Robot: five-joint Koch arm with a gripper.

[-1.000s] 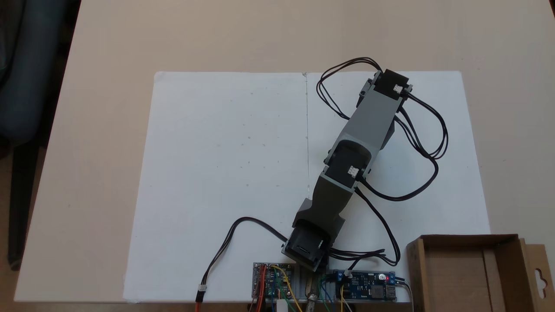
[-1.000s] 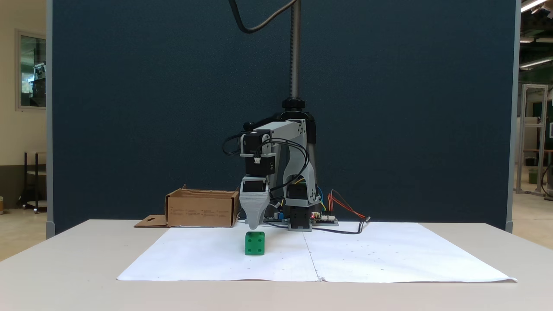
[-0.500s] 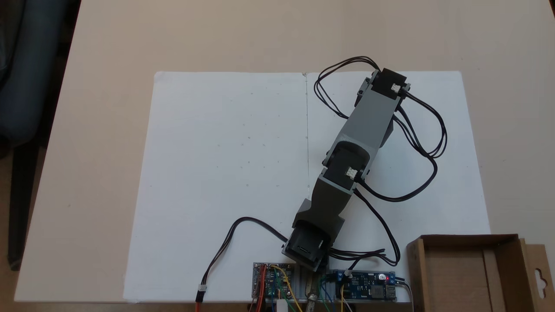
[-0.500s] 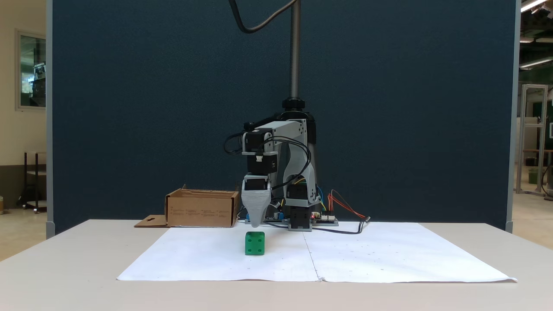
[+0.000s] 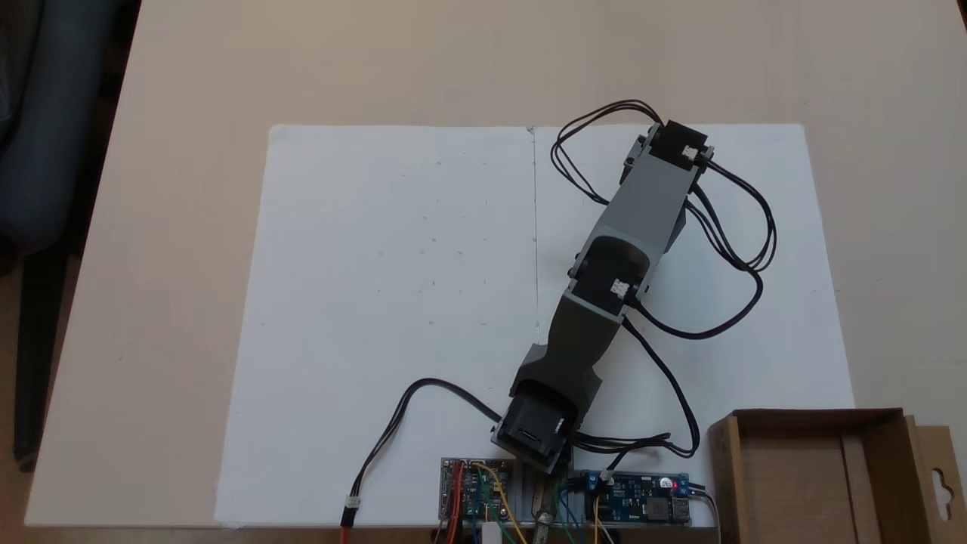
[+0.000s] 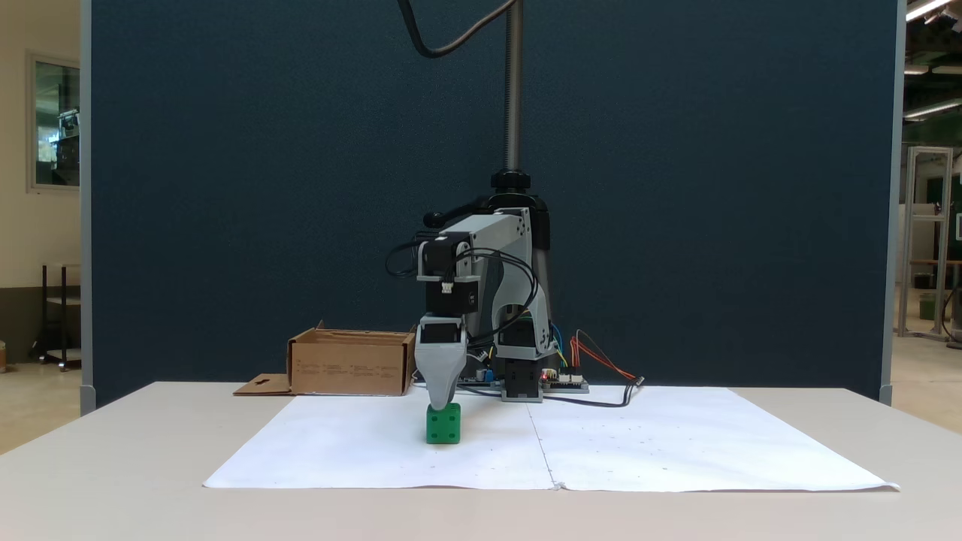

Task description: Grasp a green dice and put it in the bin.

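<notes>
Koch arm's gripper [image 6: 440, 406] hangs tip-down right atop the green dice [image 6: 443, 425] on white paper, lined up to grasp; jaw state can't be told; cardboard bin [image 6: 350, 364] waits w/ nothing visible inside.

From above, the grey arm [image 5: 642, 211] covers the green dice and the pincer. From the front, the pincer [image 6: 440, 402] presents one tapered tip only; jaw spacing cannot be read. That tip overlaps the upper edge of the green dice [image 6: 443, 425]; contact is undetermined. The bin [image 5: 831, 476] is cut off by the lower picture edge; the circuit boards [image 5: 563, 502] are not.
</notes>
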